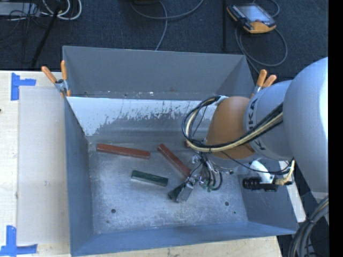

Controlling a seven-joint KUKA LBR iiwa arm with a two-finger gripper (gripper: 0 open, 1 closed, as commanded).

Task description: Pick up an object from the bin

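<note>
The gripper [181, 193], whether clenched I cannot tell, is low over the scuffed grey bin [123, 210] beside a green bar [150, 178].

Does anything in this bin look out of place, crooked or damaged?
Nothing looks truly wrong. The long reddish-brown bar, the slanted reddish-brown bar and the dark green bar lie flat on the bin floor at different angles, as loose things do. The bin's back wall is streaked with scratches, and the floor is scuffed.
</note>
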